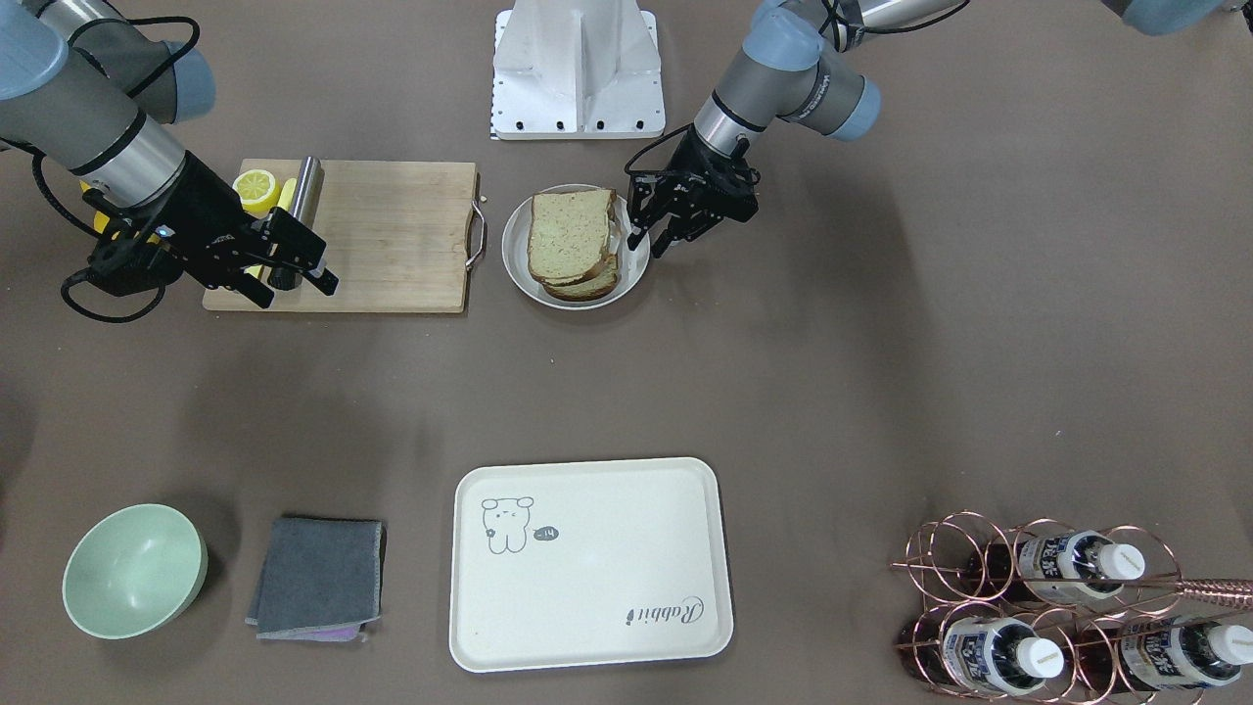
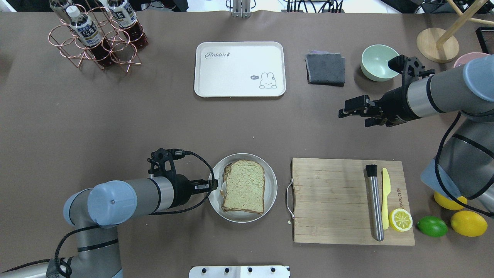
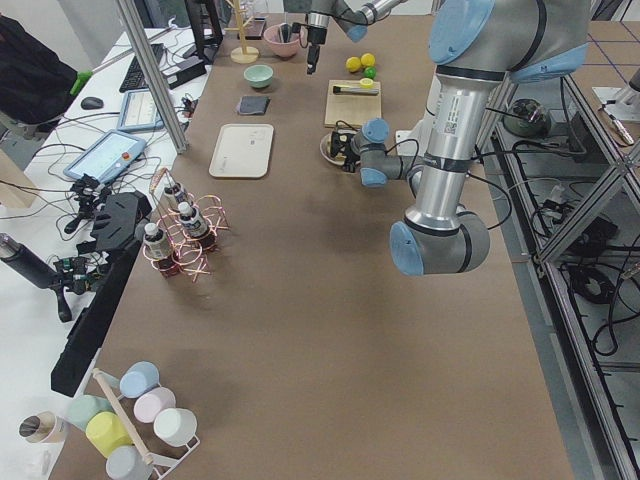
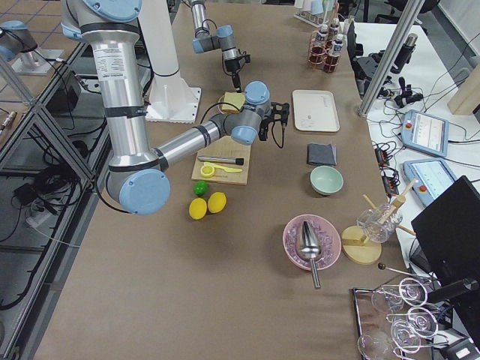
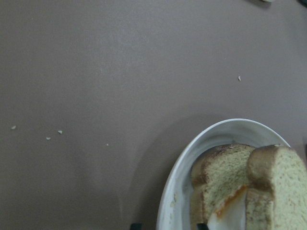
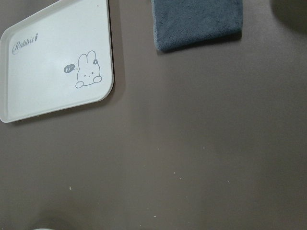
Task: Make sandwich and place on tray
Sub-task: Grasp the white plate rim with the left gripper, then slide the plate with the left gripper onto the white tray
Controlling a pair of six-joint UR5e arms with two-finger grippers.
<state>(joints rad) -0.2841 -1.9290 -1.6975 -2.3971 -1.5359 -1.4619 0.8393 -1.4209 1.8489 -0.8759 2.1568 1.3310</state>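
**Left pincer (image 2: 211, 186) at the plate (image 2: 271, 174); sandwich (image 2: 244, 185) off the tray (image 2: 239, 73)**

The left pincer stood partly open, its 2 fingertips either side of the plate's near rim; whether they pressed it could not be told. The sandwich lay on that plate, well apart from the tray. The right pincer (image 2: 350, 112) hovered wide open, holding nothing, above the table (image 2: 115, 127) between the grey cloth (image 2: 325, 68) and the cutting board (image 2: 332, 200).

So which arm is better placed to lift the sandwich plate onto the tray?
Left. The left gripper, fingers open, straddles the plate rim beside the sandwich; the right gripper hangs well away over bare table beyond the cutting board.
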